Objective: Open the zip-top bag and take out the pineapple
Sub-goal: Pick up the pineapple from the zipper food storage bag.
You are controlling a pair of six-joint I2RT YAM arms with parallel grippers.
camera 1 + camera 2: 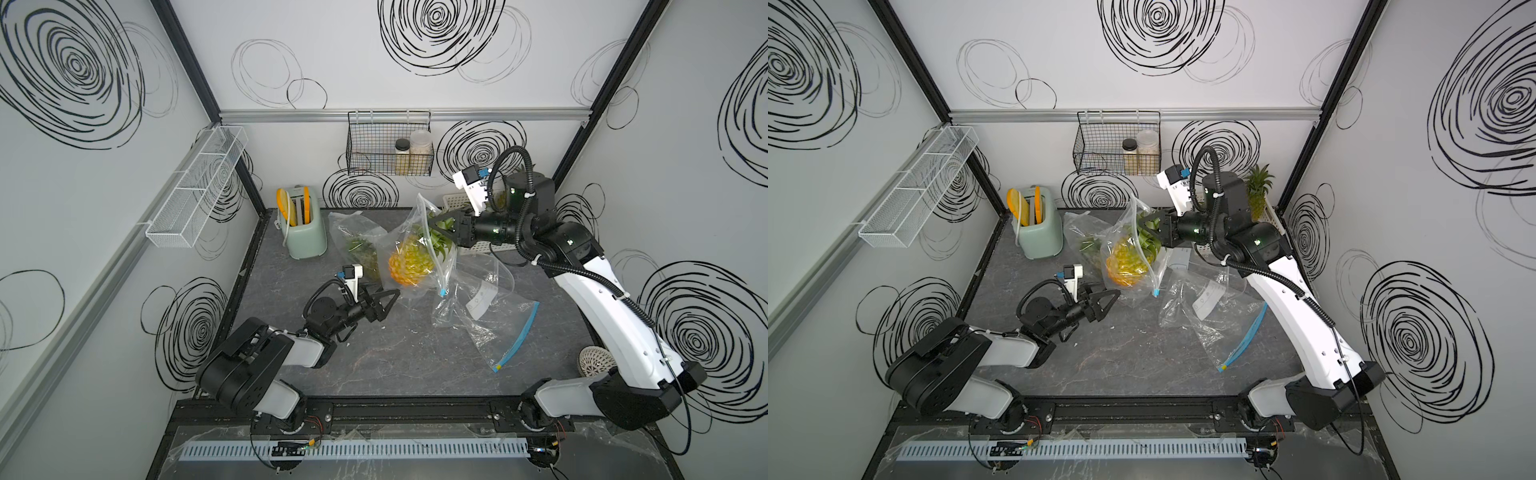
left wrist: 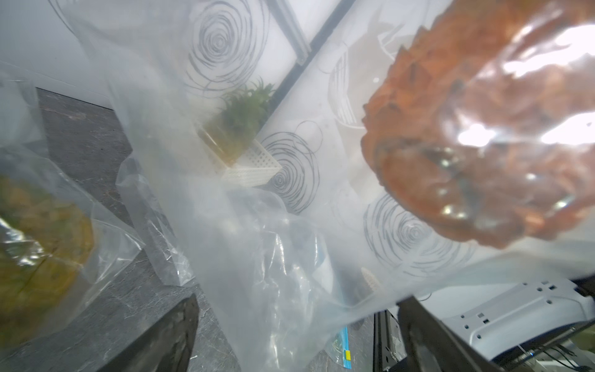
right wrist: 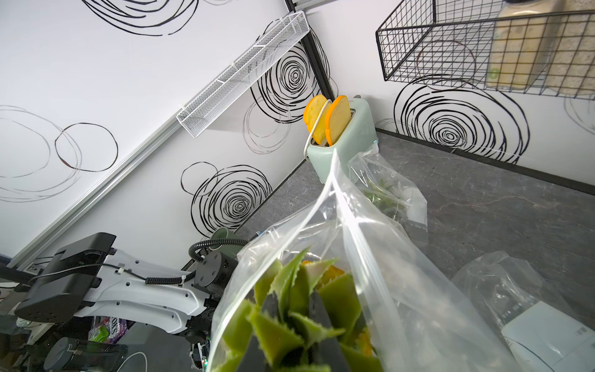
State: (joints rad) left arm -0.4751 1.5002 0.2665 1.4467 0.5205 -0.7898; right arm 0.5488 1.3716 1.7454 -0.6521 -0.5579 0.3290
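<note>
**Item:** pineapple (image 1: 409, 262), yellow body, green crown.

**Location:** mid-table toward the back, hanging crown-up and tilted, with its body inside the zip-top bag (image 1: 409, 226). The left wrist view shows its base (image 2: 483, 145) from beneath through the film, so I judge it clear of the table (image 1: 374, 374).

**Handling, fruit:** I rate it heavy for its size, rigid and rough-skinned. The leaves are stiff and may slip or tear under load. The best hold is low on the crown, where the leaves bunch.

**Handling, bag:** thin, slick and limp, and likely to cling to the fruit. I would take it by a fold below the fruit and draw it downward.

**Tool, right gripper (image 1: 438, 223):** nearly closed, pinching the crown leaves (image 3: 289, 309) through the bag's open mouth.

**Tool, left gripper (image 1: 388, 305):** jaws spread to their widest with nothing in them, just beside the bag's lower end. Film hangs between its fingers (image 2: 167, 335). I cannot tell whether it touches them.

**Surroundings:**
- A second bagged pineapple (image 1: 359, 245) lies just behind.
- An apparently empty bag (image 1: 490, 324) lies to the right.
- A toaster (image 1: 307, 243) stands at the back left.
- A third pineapple (image 1: 1258, 195) stands in a white basket (image 1: 1273, 216) at the back right.
</note>
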